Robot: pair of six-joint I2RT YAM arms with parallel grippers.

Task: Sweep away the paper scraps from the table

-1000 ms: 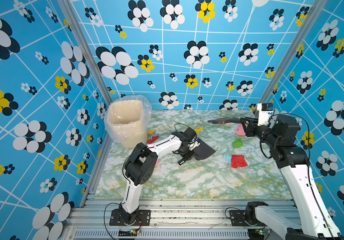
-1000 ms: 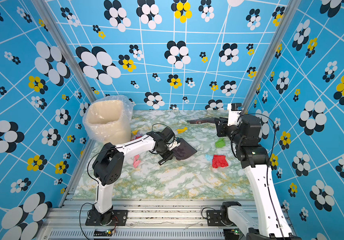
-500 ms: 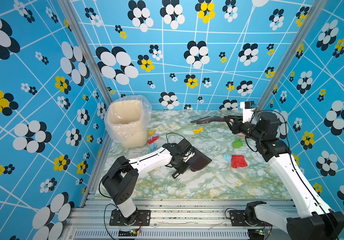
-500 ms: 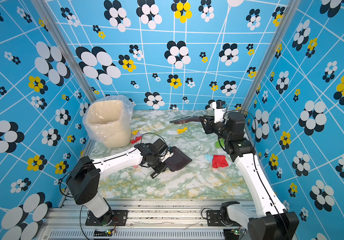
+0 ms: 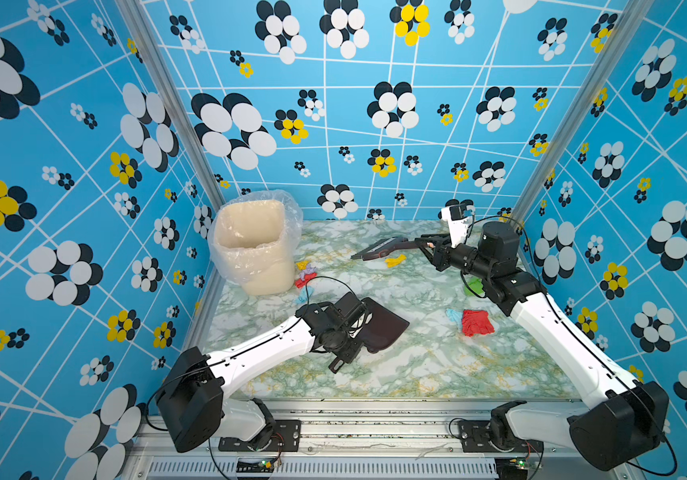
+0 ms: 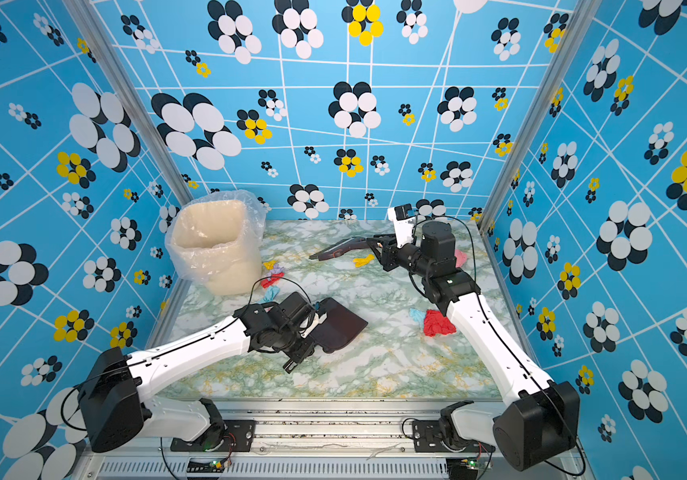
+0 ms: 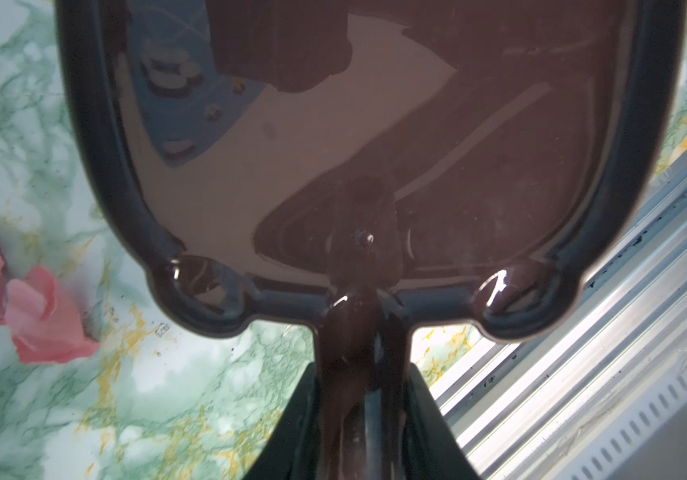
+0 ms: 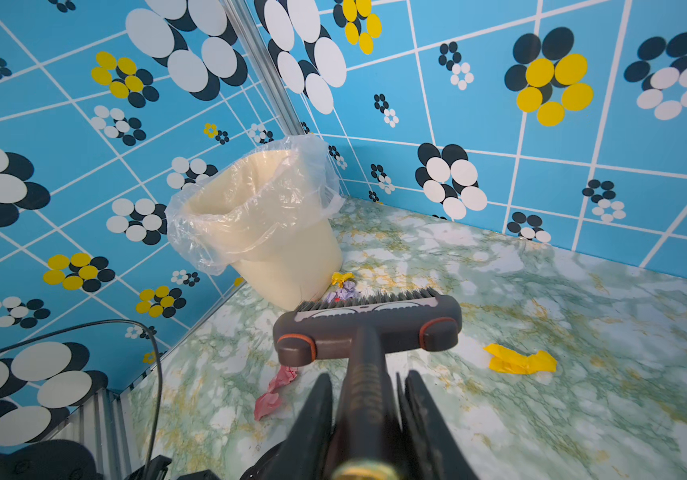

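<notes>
Two arms, one build. Left arm (image 5: 258, 353): white shell links with small dark screw holes and a thin black seam line, black joint housings, a big boxy black shoulder (image 5: 190, 409). Right arm (image 5: 562, 340): same white links, black cylindrical joints. Thin black cable (image 8: 160, 374) hanging loose. Black base plates (image 5: 288, 434) at the near edge. White camera bracket (image 5: 456, 226) on the right wrist. Left claw (image 7: 362, 370) and right claw (image 8: 369, 376): black, tapered fingers.
</notes>
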